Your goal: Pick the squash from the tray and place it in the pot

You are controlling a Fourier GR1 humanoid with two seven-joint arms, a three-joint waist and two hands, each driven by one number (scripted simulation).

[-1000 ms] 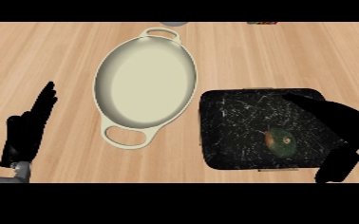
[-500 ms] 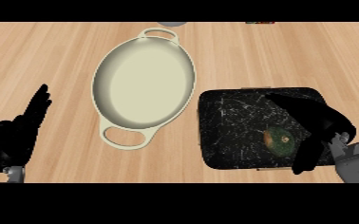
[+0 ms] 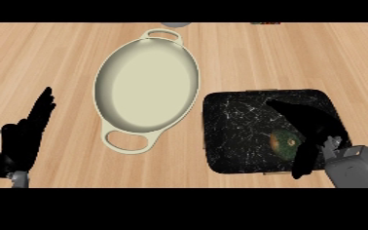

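Since half a second ago my right hand has slid nearer over the tray, fingers closing toward the squash. Left to right: left hand [image 3: 27, 137] rests open, fingers straight, at the counter's left edge. Cream oval pot [image 3: 147, 85] sits mid-counter. Black marbled tray [image 3: 237, 126] right of it; squash [image 3: 285, 142] just right of its centre. Right hand [image 3: 310, 126] arched over it, fingers half-curled, thumb below, not yet pinching. Best to close around its middle before lifting.

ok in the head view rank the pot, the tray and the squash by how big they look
1. tray, largest, though the right hand covers part of it
2. pot, somewhat smaller
3. squash, far smaller, partly hidden by that hand
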